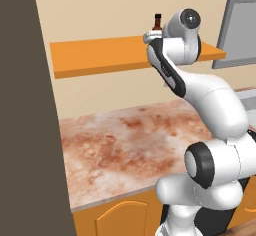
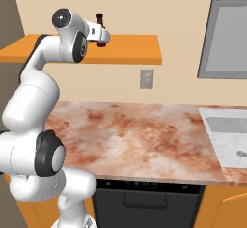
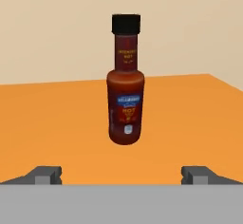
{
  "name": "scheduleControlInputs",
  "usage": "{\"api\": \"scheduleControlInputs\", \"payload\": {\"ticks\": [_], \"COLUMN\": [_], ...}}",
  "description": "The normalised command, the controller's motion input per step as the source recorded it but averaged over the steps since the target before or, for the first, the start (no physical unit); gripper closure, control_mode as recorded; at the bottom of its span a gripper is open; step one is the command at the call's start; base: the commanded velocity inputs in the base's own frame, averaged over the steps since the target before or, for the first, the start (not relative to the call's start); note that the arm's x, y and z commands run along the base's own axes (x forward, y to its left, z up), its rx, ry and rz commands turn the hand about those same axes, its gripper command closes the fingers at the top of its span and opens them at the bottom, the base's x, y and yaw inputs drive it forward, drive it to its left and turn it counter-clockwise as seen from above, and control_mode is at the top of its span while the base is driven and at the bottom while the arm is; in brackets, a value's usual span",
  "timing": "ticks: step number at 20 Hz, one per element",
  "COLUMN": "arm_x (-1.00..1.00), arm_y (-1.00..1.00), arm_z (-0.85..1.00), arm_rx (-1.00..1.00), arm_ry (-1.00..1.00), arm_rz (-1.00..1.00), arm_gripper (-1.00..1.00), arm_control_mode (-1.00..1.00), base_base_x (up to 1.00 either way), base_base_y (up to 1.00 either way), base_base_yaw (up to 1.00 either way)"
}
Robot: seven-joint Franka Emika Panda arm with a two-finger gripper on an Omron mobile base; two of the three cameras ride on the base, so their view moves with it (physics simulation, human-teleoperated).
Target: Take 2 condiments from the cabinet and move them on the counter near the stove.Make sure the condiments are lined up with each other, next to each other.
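Spread wide, the gripper [image 3: 121, 175] is held level at the orange wall shelf [image 3: 57, 123], its two dark fingertips [image 3: 47, 174] parted so the sauce bottle [image 3: 125, 88] can be taken between them. Ahead of the jaws, centred and untouched, the bottle stands upright on the smooth flat slab: dark-red, glossy, round-shouldered, black-capped, labelled.

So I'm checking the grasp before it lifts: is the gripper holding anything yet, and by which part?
Nothing is held. The gripper is open, its fingertips spread wide and short of the sauce bottle, which stands upright and free on the orange shelf.
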Motion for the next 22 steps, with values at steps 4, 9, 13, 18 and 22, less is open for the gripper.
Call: {"api": "scheduleControlInputs", "payload": {"ticks": [4, 9, 13, 18, 22], "arm_x": [0.23, 0.2, 0.14, 0.08, 0.1], "arm_y": [0.0, 0.0, 0.0, 0.0, 0.0], "arm_z": [-0.03, 0.0, 0.0, 0.0, 0.0], "arm_rx": [0.0, 0.0, 0.0, 0.0, 0.0], "arm_ry": [0.0, 0.0, 0.01, 0.0, 0.0], "arm_rz": [0.0, 0.0, 0.0, 0.0, 0.0], "arm_gripper": [-1.0, -1.0, -1.0, -1.0, -1.0], "arm_control_mode": [-1.0, -1.0, -1.0, -1.0, -1.0], "base_base_x": [0.0, 0.0, 0.0, 0.0, 0.0], "base_base_y": [0.0, 0.0, 0.0, 0.0, 0.0], "base_base_yaw": [0.0, 0.0, 0.0, 0.0, 0.0]}}
